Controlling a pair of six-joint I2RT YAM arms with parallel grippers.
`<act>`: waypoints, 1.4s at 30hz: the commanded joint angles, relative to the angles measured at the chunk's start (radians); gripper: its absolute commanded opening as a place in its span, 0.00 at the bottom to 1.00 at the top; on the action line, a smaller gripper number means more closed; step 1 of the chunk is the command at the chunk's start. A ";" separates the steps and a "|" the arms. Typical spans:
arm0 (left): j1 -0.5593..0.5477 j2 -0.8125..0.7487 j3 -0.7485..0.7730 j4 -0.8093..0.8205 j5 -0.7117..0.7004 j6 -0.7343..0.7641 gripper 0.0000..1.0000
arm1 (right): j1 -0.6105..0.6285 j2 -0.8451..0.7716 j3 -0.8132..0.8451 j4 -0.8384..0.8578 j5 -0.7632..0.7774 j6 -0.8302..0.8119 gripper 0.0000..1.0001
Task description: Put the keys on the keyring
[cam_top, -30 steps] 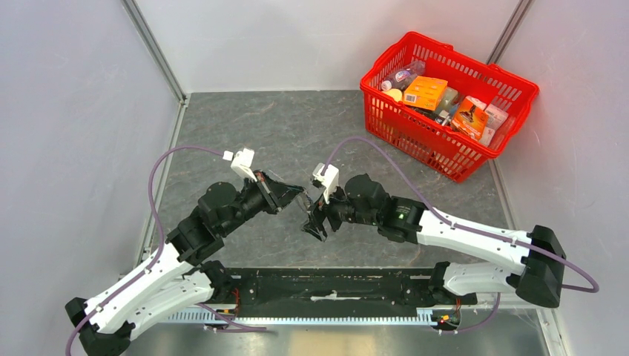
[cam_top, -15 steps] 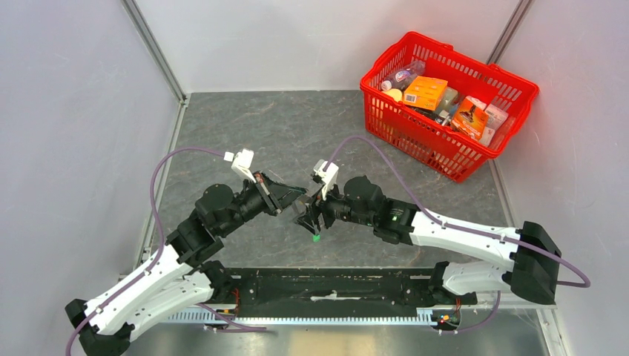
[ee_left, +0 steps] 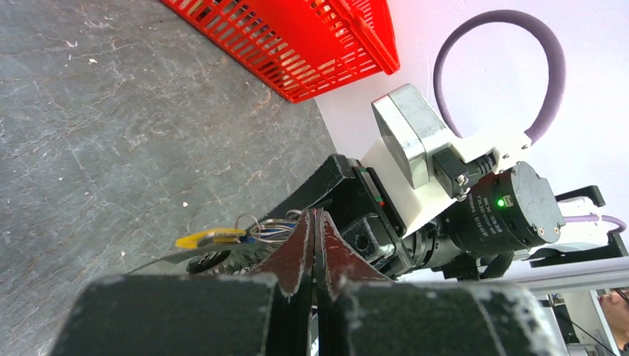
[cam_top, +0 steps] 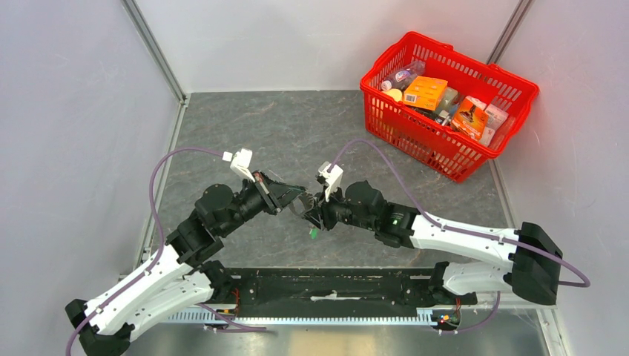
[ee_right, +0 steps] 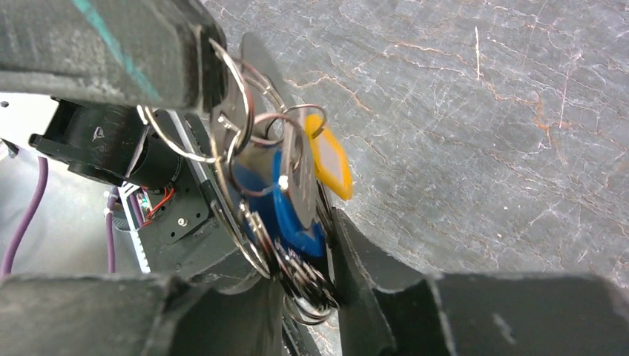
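Note:
My left gripper and right gripper meet above the middle of the table. In the left wrist view my left gripper is shut, the keyring's wire rings and yellow tag sticking out beside its tips. The right wrist view has the rings hanging from the left finger. My right gripper is shut on the bunch: a blue-headed key with stacked rings, the yellow tag behind. A green tag dangles under the right gripper. The strap is hidden.
A red basket full of groceries stands at the back right of the grey table; its wall also shows in the left wrist view. Pale walls close in the left, back and right sides.
My right gripper has stayed by the left gripper's tips and closed round the bunch. The green tag now hangs in sight below it. The left arm barely moved.

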 commanded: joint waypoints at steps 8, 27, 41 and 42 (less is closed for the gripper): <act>-0.002 -0.010 0.001 0.075 -0.009 -0.045 0.02 | 0.006 -0.079 -0.025 0.050 0.075 0.030 0.18; -0.002 -0.091 0.002 -0.073 -0.145 0.001 0.69 | -0.004 -0.082 -0.052 0.046 0.206 0.072 0.04; -0.002 -0.178 -0.005 -0.152 -0.182 0.014 0.68 | -0.231 0.063 -0.102 0.223 0.006 0.411 0.04; -0.002 -0.181 -0.007 -0.152 -0.182 0.014 0.68 | -0.247 0.076 -0.108 0.247 -0.016 0.437 0.04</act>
